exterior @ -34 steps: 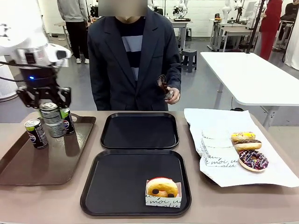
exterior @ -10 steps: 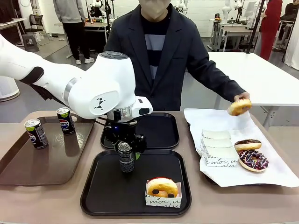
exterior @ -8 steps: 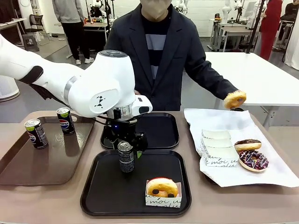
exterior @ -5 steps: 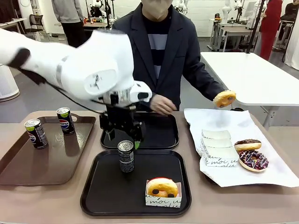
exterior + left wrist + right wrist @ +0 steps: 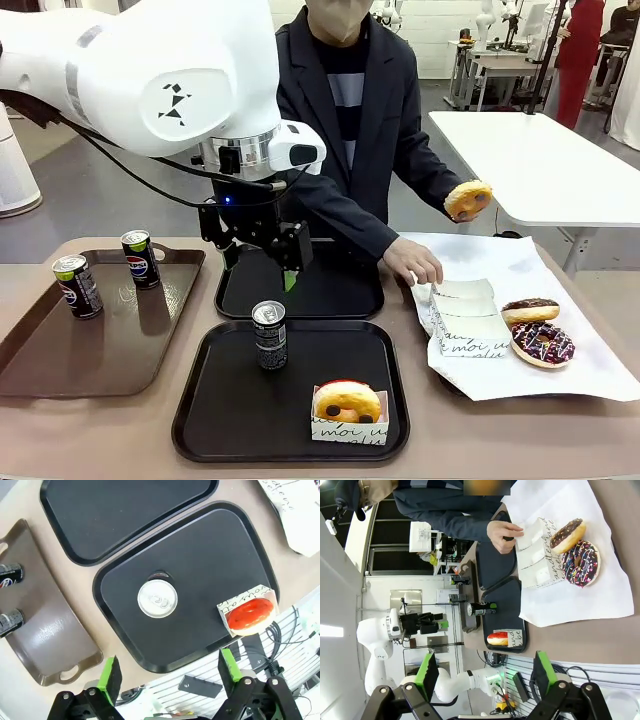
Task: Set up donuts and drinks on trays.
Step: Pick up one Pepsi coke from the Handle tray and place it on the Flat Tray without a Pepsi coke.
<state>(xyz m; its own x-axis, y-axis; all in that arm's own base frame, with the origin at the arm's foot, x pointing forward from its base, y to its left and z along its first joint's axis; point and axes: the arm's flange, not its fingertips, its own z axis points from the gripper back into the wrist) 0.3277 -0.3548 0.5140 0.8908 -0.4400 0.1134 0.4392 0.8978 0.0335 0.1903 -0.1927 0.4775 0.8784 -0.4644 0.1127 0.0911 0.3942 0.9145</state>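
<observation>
Black smooth plastic with rounded corners and a raised rim, the near tray (image 5: 235, 405) carries a slim grey-black patterned can (image 5: 268, 335). The can stands upright in the tray's far left part, its long axis vertical and its round silver top up. A golden glazed ring donut (image 5: 347, 400) stands on edge in a white paper "moi" holder at the tray's near right corner. The left hand (image 5: 260, 270) hangs above the can, released, green pads spread wide and apart from it. The right hand (image 5: 485, 669) is spread too, grasping nothing. At far right a person holds up a yellow donut (image 5: 468, 198).
</observation>
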